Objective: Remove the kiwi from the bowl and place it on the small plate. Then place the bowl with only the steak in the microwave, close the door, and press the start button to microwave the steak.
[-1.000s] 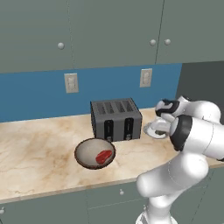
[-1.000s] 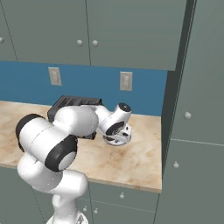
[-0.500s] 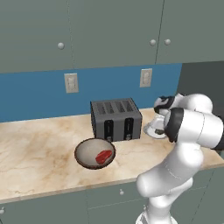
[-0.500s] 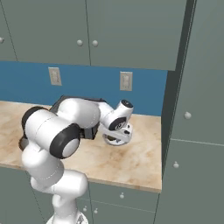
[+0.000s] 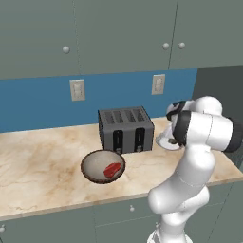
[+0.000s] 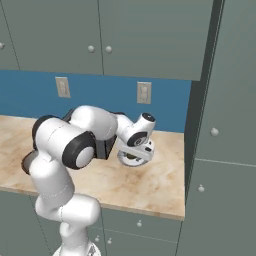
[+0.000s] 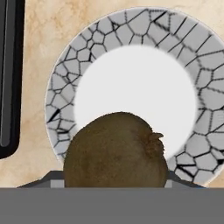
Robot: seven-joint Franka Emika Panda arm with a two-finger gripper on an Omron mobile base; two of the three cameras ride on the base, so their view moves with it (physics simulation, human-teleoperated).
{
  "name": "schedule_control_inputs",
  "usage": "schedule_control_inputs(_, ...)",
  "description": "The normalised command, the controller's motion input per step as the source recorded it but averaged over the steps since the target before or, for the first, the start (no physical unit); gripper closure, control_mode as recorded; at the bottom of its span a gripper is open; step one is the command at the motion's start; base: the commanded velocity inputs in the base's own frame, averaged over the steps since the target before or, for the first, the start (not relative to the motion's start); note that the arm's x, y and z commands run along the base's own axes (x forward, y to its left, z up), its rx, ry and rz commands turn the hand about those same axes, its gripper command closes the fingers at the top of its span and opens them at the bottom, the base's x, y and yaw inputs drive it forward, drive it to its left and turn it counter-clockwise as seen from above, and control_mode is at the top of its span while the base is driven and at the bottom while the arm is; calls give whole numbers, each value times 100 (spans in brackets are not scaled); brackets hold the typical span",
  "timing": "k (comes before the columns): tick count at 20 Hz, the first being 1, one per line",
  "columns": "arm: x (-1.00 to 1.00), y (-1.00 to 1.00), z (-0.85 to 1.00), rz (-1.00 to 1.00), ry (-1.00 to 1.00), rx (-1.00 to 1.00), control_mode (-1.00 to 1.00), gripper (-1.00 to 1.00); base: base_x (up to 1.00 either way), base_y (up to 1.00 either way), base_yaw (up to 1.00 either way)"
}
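While end effector [image 6: 136, 156] grips kiwi [image 7: 116, 151] over plate [image 7: 131, 57], steak [image 5: 112, 169] sits in bowl [image 5: 90, 163] at toaster's [image 5: 126, 128] 7 o'clock.

Arm [image 5: 190, 190]: glossy white shell of rounded, tubular segments, wide black bands at the joints, bulbous elbow and shoulder housings, a small white wrist [image 6: 141, 131] with a dark round cap, no cables, screws or markings visible.

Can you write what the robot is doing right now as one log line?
step: kiwi to plate | hand: holding kiwi over small plate | bowl: steak only, on counter | next: release kiwi
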Motion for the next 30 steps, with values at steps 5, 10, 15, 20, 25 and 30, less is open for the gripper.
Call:
schedule_control_inputs(5, 39, -3, -21, 0, 10, 0, -100, 100, 0, 0, 0)
schedule_control_inputs(10, 21, -8, -15, 0, 6, 0, -100, 100, 0, 0, 0)
schedule_control_inputs(15, 18, -6, -22, 0, 8, 0, -100, 100, 0, 0, 0)
schedule_control_inputs(20, 17, 0, -27, 0, 11, 0, -100, 100, 0, 0, 0)
schedule_control_inputs(25, 2, 0, -25, 0, 9, 0, -100, -100, 0, 0, 0)
schedule_control_inputs(30, -10, 2, -2, 0, 0, 0, -100, -100, 0, 0, 0)
